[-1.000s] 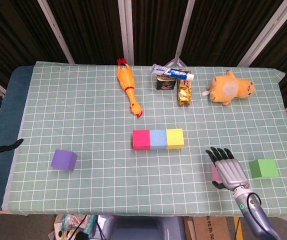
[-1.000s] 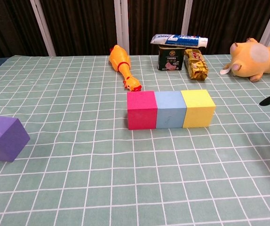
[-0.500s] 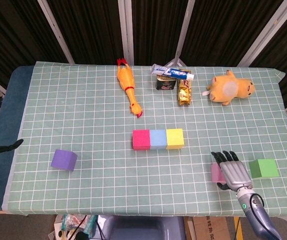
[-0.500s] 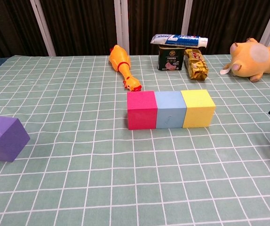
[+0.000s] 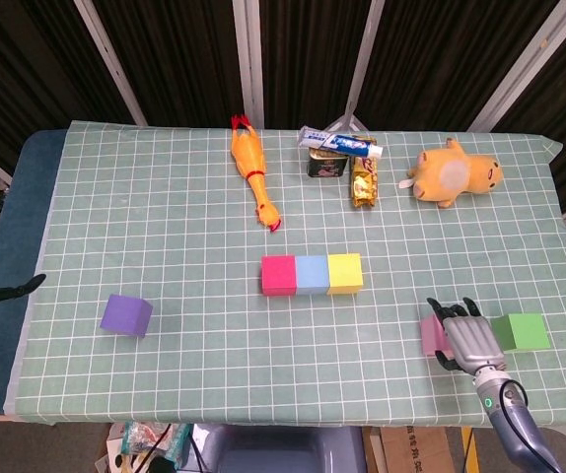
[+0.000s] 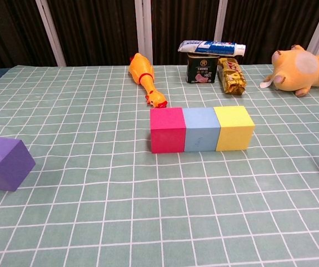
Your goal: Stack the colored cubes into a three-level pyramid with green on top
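- Head view: the right hand is seen at the near right edge of the table, lying over the pink cube, which shows at the hand's left side and partly beneath it.
- The fingers are pointed away from the robot and lie close together over the cube; whether the cube is actually gripped cannot be told.
- The green cube is found just beside the hand on its right, apart from it.
- The base row of magenta cube, light blue cube and yellow cube is set ahead and to the left of the hand, well apart, its long axis running left to right with the three touching.
- The purple cube lies far to the hand's left, well apart; it is judged to fall to the left arm.
- The left hand is seen at the far left edge, off the table; it is open and held high.
- Chest view: the same row is shown square-on, with no second level laid.
- Only a corner of the pink cube is caught at the right edge; a dark fingertip sliver sits above it.
- Judgement: the pink cube is nearest the right hand and must be carried forward and left onto the row.
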Robot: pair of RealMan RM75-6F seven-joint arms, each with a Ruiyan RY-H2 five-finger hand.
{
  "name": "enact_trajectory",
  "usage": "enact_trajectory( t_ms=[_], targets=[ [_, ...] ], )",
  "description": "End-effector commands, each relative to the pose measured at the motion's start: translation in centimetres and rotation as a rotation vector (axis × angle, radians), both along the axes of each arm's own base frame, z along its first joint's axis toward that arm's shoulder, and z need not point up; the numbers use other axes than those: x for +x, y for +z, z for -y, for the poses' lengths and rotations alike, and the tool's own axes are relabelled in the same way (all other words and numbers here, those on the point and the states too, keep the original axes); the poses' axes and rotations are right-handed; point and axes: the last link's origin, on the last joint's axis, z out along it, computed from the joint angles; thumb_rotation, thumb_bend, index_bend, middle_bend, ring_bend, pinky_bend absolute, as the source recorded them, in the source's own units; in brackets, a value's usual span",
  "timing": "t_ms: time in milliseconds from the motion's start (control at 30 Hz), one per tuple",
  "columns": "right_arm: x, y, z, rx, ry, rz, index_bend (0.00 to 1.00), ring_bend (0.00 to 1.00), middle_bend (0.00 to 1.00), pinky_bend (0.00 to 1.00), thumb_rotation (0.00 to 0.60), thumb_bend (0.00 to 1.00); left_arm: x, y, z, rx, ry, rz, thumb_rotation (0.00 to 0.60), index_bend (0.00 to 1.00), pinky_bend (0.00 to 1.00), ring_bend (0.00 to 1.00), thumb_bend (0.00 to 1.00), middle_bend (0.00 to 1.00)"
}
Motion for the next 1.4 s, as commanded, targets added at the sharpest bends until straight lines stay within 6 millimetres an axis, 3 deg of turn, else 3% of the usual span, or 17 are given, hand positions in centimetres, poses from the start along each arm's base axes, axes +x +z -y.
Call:
enact_trajectory(
  t_ms=[33,233,467,733,1067,1400],
  targets=[
    [0.4,0.0,0.0,0.0,0.012,0.014,0.0,0.19,0.3,0.0,0.6,0.41,0.0,0.0,0.0,0.0,0.0,0.0,0.6,0.0,0.07,0.0,0.1,0.01],
    [2.3,0.7,0.5,-0.023,0.071,0.044,0.0,0.19,0.31,0.0,0.6,0.41,0.0,0.2,0.0,0.008,0.0,0.005,0.6,0.0,0.07,0.0,0.1,0.01],
    [6.7,2.7,2.2,-0.05,0.169,0.028,0.0,0.19,0.31,0.0,0.6,0.41,0.0,0.4,0.0,0.012,0.002,0.013,0.6,0.0,0.07,0.0,0.11,0.01],
    [14.1,3.8,5.1,-0.049,0.266,-0.018,0.0,0.19,0.31,0.0,0.6,0.41,-0.2,0.7,-0.2,0.014,0.008,0.032,0.6,0.0,0.07,0.0,0.1,0.01],
    [22.0,2.0,9.1,-0.058,0.19,-0.013,0.0,0.19,0.31,0.0,0.6,0.41,-1.3,1.1,-0.8,0.025,0.009,-0.033,0.6,0.0,0.05,0.0,0.1,0.01],
    [25.5,-0.7,10.6,-0.045,0.079,-0.014,0.0,0.19,0.32,0.0,0.6,0.41,-1.9,0.4,-1.2,-0.004,-0.026,-0.088,0.6,0.0,0.05,0.0,0.1,0.01]
  ],
)
